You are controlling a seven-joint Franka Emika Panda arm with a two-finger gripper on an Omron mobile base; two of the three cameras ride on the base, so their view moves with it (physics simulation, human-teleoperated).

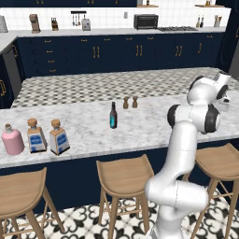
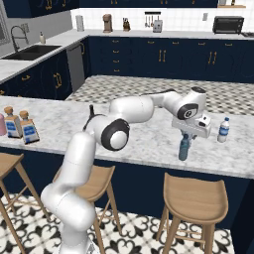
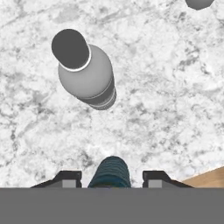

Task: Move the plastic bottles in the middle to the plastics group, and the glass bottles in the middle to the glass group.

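The step in hand is the setting-down of the small teal bottle (image 2: pixel 184 147) at the plastics end of the marble table (image 2: pixel 144 139). It stands upright on the stone just under the gripper (image 2: pixel 187 135), with the white blue-capped water bottle (image 2: pixel 223 130) near it on the far side. In the hand view the teal cap sits between the two finger tips with a little gap on each side, so the jaws look parted and not gripping, though the view is poor enough that I cannot rule out light contact.

The grey ribbed bottle (image 3: pixel 86 72) stands just ahead of the teal one, smooth-shouldered with a dark flat cap. The next move calls for a straight lift clear of the cap, since a sideways drift would likely tip so slim and light a thing.

Still in the middle stands the slim dark bottle (image 1: pixel 113 115), long-necked, teal-labelled. At the far end the pink flask (image 1: pixel 12 139), squat and round, stands beside two square cork-stoppered bottles (image 1: pixel 37 136).
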